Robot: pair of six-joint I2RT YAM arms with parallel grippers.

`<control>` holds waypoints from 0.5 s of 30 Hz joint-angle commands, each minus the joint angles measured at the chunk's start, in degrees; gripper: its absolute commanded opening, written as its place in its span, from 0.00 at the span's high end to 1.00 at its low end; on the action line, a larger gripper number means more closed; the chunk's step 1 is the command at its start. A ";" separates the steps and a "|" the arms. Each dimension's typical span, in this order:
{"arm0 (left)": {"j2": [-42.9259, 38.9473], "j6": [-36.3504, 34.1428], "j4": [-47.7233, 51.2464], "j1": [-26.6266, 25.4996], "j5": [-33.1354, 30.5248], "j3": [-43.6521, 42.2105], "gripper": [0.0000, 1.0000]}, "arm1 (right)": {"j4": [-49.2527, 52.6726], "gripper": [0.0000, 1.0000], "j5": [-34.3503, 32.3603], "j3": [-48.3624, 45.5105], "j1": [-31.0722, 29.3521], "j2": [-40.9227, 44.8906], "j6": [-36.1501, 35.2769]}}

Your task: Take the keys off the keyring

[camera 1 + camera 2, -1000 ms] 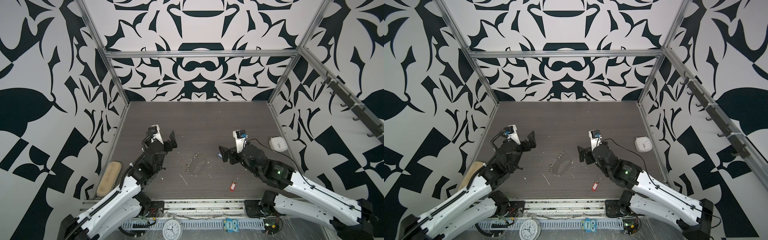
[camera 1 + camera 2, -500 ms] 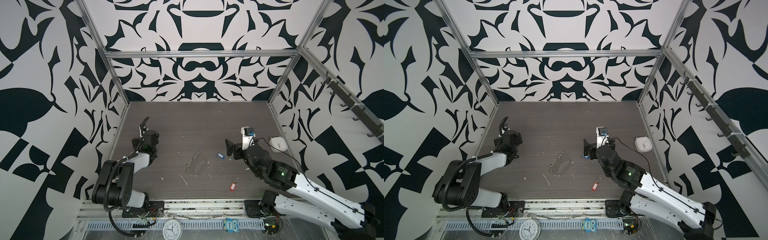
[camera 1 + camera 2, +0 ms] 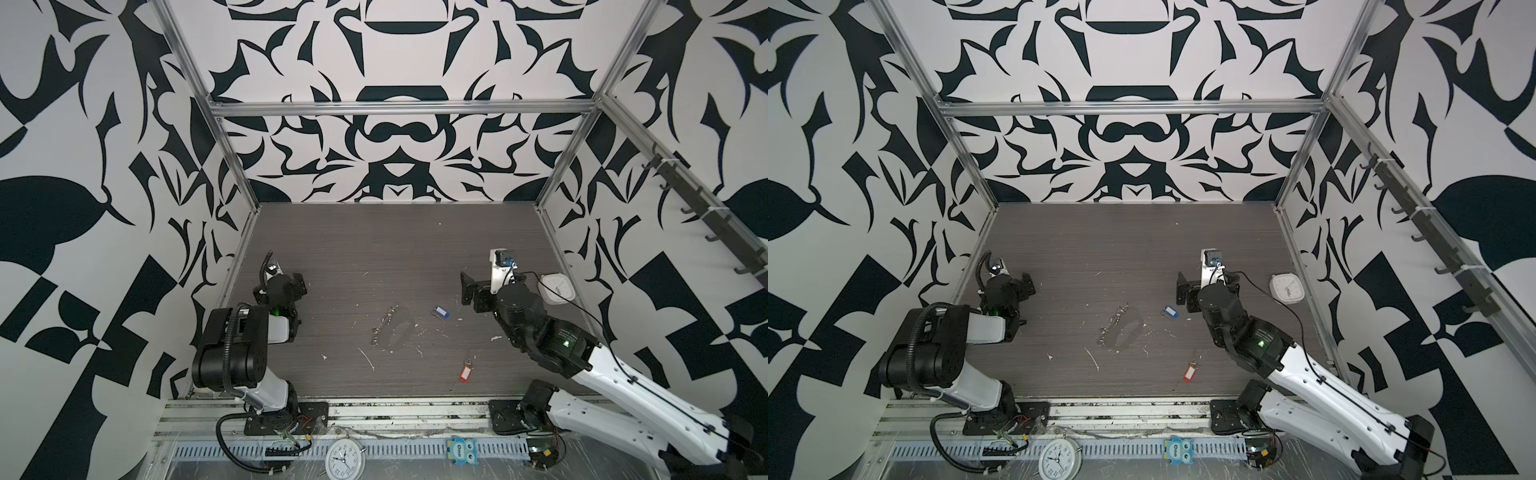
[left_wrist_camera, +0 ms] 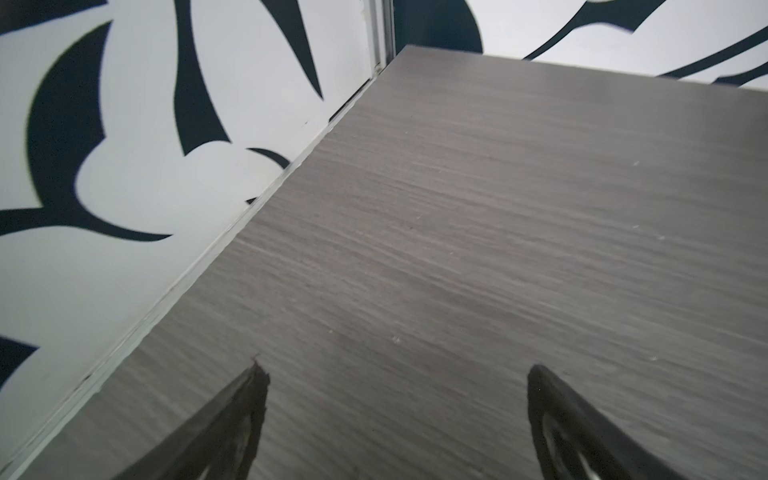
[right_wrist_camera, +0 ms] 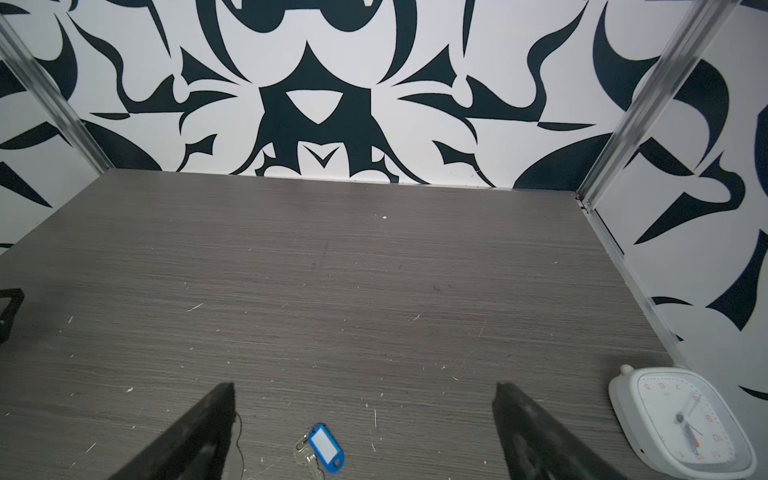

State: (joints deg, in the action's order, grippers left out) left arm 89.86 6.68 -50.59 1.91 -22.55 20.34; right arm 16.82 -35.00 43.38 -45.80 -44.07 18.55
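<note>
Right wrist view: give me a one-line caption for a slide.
Jaws open, the right gripper faces the blue-tagged key lying free on the grey table, a white clock nearby.

Numerals ring the round clock (image 3: 345, 460) and the white square clock (image 5: 681, 422).

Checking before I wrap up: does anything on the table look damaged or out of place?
Only surface wear: white scuff marks and a dark smudge mark the table beside the keyring. The blue key and red key lie loose, apart from it.
</note>
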 commanded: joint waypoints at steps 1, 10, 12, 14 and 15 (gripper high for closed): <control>0.51 0.62 -8.07 0.02 2.24 -0.86 0.01 | -6.81 0.01 1.06 -2.90 2.16 0.85 -3.81; -0.33 1.41 -5.65 0.02 2.40 -0.42 0.00 | -27.46 0.00 -1.87 -10.75 15.54 -3.95 -12.40; -0.22 1.43 -6.30 0.01 2.24 -0.54 0.01 | -34.39 0.00 -2.40 -12.75 19.92 -6.53 -14.84; -0.24 1.49 -6.02 0.02 2.28 -0.47 0.00 | -39.02 0.01 2.09 -14.21 26.31 -9.41 -17.81; -0.20 1.45 -6.10 0.02 2.34 -0.51 0.00 | -40.50 0.01 4.05 -14.98 29.59 -10.83 -17.88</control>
State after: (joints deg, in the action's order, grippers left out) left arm 89.78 7.55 -54.61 1.87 -20.47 20.34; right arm -11.99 -33.80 29.80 -21.56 -52.73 5.69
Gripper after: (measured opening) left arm 0.995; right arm 0.994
